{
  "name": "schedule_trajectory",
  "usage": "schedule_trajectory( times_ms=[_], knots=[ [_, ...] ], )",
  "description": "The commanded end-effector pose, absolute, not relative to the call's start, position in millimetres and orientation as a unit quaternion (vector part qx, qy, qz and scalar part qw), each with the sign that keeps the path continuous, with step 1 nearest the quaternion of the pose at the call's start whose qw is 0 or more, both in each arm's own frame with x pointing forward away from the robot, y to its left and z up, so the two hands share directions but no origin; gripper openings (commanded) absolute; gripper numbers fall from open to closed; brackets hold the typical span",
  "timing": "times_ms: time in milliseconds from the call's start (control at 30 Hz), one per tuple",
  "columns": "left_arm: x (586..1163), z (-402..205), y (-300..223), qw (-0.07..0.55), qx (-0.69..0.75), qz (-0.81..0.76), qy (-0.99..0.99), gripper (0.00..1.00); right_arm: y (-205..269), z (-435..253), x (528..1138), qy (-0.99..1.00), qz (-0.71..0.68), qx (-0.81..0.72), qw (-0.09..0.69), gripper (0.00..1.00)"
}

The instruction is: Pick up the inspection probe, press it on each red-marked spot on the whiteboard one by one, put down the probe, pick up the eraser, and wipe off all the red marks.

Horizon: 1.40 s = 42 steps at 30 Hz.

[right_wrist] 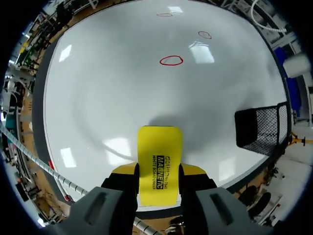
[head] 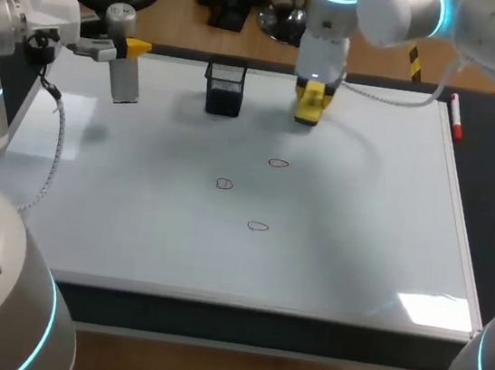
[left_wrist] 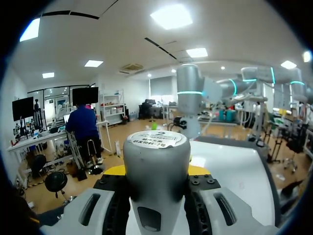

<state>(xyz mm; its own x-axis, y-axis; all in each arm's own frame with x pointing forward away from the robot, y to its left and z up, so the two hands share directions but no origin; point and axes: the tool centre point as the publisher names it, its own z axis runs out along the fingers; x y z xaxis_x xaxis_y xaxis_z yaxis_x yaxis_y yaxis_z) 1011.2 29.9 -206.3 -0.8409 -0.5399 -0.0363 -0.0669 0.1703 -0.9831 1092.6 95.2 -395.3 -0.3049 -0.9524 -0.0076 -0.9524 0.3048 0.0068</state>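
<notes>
The grey cylindrical probe (head: pixel 125 78) hangs above the whiteboard's (head: pixel 137 189) far left corner, and my left gripper (head: pixel 124 46) is shut on it. In the left wrist view the probe (left_wrist: pixel 155 156) fills the space between the left gripper's (left_wrist: pixel 156 172) fingers. The yellow eraser (head: pixel 309 105) hangs above the board's far edge, right of the middle, with my right gripper (head: pixel 312 95) shut on it. Seen from the right wrist, the eraser (right_wrist: pixel 159 147) sits between the right gripper's (right_wrist: pixel 159 171) fingers, which touch both its sides. Three red marks (head: pixel 277 162) (head: pixel 224 183) (head: pixel 258 226) dot the middle of the board.
A black mesh basket (head: pixel 225 88) stands on the board's far edge, between the two grippers, and shows beside the eraser in the right wrist view (right_wrist: pixel 259 128). A red marker (head: pixel 455 117) lies at the board's far right corner.
</notes>
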Motion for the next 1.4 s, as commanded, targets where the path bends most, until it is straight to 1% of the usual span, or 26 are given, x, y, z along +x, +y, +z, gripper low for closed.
schedule_trajectory(
  times_ms=[33, 333, 533, 867, 1067, 1400],
  knots=[
    [1011, -206, 30, 0.196, -0.205, -0.612, 0.738, 0.00, 61, -369, 1078, 0.835, 0.003, -0.551, 0.013, 0.00],
    [1011, -206, 30, 0.196, -0.205, -0.612, 0.738, 0.00, 1, -360, 1051, 0.901, -0.006, -0.434, -0.005, 0.00],
    [1011, -206, 30, 0.196, -0.205, -0.612, 0.738, 0.00, -32, -362, 1025, 0.933, 0.005, -0.361, 0.000, 0.00],
    [1011, -206, 30, 0.196, -0.205, -0.612, 0.738, 0.00, -76, -367, 987, 0.960, 0.009, -0.278, -0.001, 0.00],
    [1011, -206, 30, 0.196, -0.205, -0.612, 0.738, 0.00, -87, -368, 978, 0.965, 0.011, -0.261, 0.003, 0.00],
    [1011, -206, 30, 0.196, -0.205, -0.612, 0.738, 0.00, -87, -369, 976, 0.967, 0.019, -0.253, 0.010, 0.00]
  ],
)
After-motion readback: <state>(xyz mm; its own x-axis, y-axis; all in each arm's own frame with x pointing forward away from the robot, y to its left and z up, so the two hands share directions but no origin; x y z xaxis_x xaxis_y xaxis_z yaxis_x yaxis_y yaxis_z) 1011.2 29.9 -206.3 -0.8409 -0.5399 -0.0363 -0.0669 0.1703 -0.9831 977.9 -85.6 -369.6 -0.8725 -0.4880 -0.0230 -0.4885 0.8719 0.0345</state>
